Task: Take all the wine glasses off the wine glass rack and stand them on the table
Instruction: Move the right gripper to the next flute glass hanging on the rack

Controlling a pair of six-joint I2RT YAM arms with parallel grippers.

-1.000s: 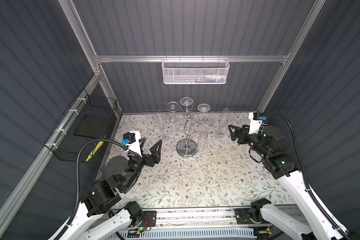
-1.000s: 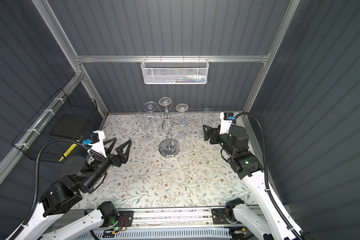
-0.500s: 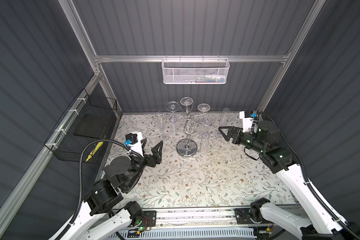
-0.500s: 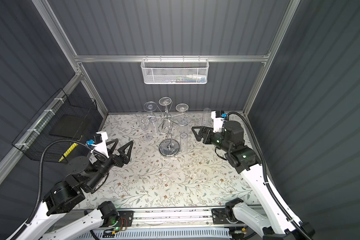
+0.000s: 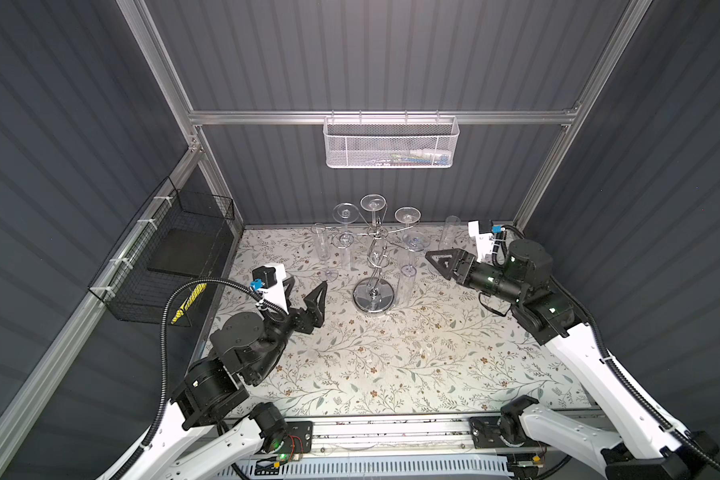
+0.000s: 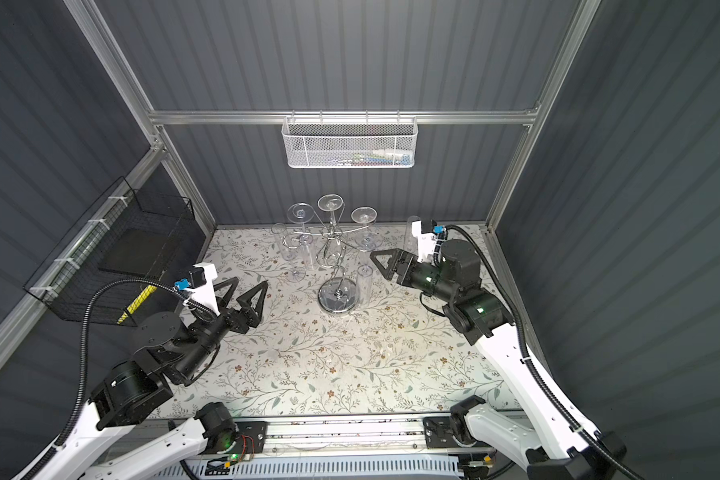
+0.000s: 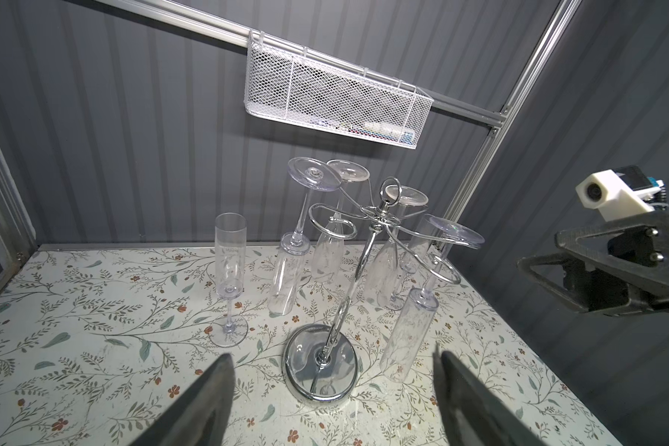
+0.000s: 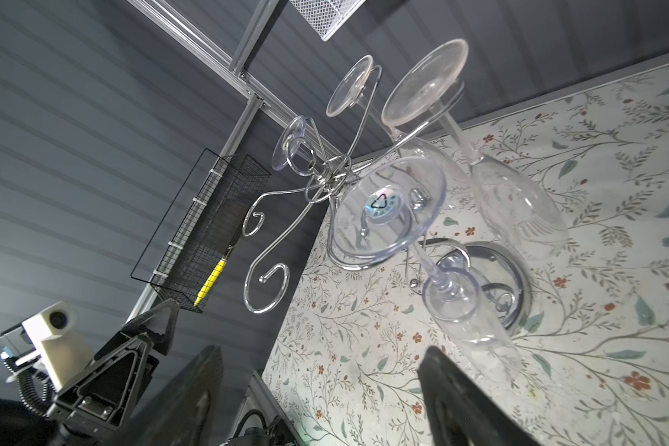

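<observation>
The left gripper [image 5: 307,282], jaws apart and empty, hovers at 9 o'clock of the shiny chrome wire wine glass rack [image 5: 373,296] on the floral counter [image 5: 391,365]. A clear inverted wine glass [image 5: 406,286] hangs at the rack's 3 o'clock. The right gripper [image 5: 431,257], jaws apart, is near it at 2 o'clock.

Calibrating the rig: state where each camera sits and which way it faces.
Top views: high at the front, looking down on the shiny chrome wire glass rack; both arms show.
Left wrist: behind the open left tool, facing the rack; right tool shows.
Right wrist: rolled, behind the open right tool, facing the rack; left tool shows.
Shared: the rack.
</observation>
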